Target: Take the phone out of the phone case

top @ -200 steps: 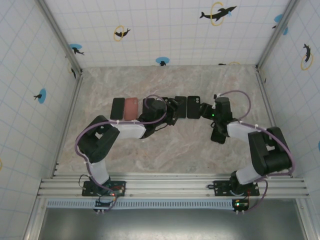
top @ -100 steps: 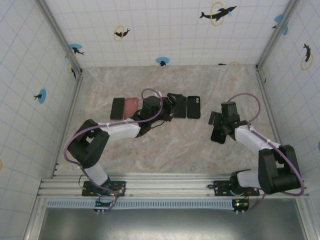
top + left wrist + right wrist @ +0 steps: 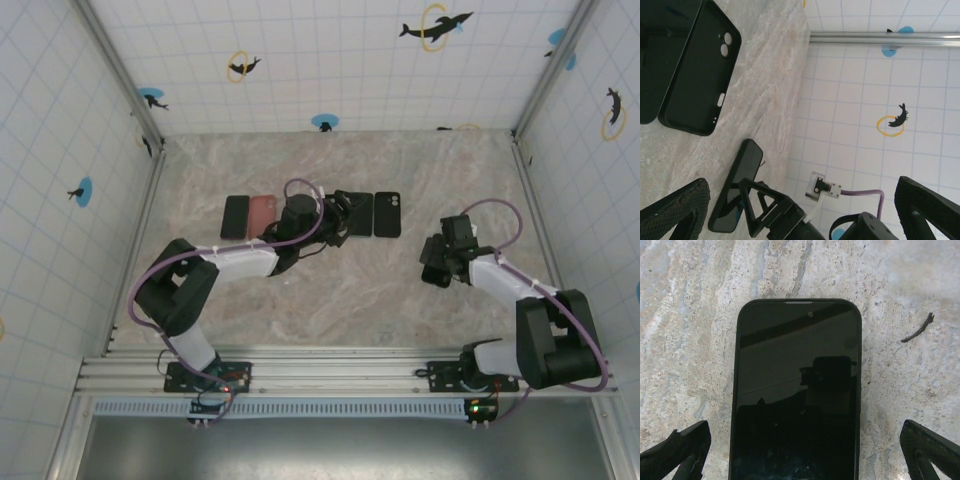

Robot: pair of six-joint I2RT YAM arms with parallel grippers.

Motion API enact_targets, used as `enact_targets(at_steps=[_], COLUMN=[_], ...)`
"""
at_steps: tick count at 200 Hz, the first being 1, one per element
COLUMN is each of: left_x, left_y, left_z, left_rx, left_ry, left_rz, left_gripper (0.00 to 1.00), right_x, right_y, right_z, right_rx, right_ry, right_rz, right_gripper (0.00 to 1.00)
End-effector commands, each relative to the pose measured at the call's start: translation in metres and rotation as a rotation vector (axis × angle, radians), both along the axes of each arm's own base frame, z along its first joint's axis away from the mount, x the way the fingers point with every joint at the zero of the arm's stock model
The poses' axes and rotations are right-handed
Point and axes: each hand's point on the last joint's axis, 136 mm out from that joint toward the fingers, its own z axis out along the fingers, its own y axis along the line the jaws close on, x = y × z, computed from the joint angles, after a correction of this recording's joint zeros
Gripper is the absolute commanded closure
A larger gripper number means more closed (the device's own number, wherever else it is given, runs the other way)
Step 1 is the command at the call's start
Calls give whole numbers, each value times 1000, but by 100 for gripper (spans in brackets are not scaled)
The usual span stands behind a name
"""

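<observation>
Phone [image 3: 796, 390] lies flat and screen-up on the table [image 3: 695, 300], looks bare, sitting between the right gripper [image 3: 805, 442] fingers, which are spread wide and not touching it. Left gripper [image 3: 802, 202] is also wide open and holds nothing, just beside the black case [image 3: 700, 75]. Case and phone lie well apart.

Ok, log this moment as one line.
right gripper open, above phone lying screen-up | left gripper open, near black case

Left hand [image 3: 338, 217] and right hand [image 3: 436, 262] each have jaws spread wide.
</observation>
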Motion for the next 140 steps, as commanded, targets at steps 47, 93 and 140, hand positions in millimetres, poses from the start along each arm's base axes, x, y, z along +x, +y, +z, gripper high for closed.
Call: enact_targets(at_steps=[47, 93, 140], left_x=[0, 0, 1], left_y=[7, 7, 9], left_z=[2, 1, 0], left_rx=[-14, -20, -29], left_ry=[-19, -15, -11], left_rz=[-13, -15, -15], left_gripper=[3, 3, 3], right_x=[0, -2, -5], right_y=[-1, -5, -4], right_z=[-14, -21, -30], right_rx=[-12, -68, -74], right_ry=[45, 91, 127], right_rz=[-60, -82, -92], right_gripper=[7, 10, 15])
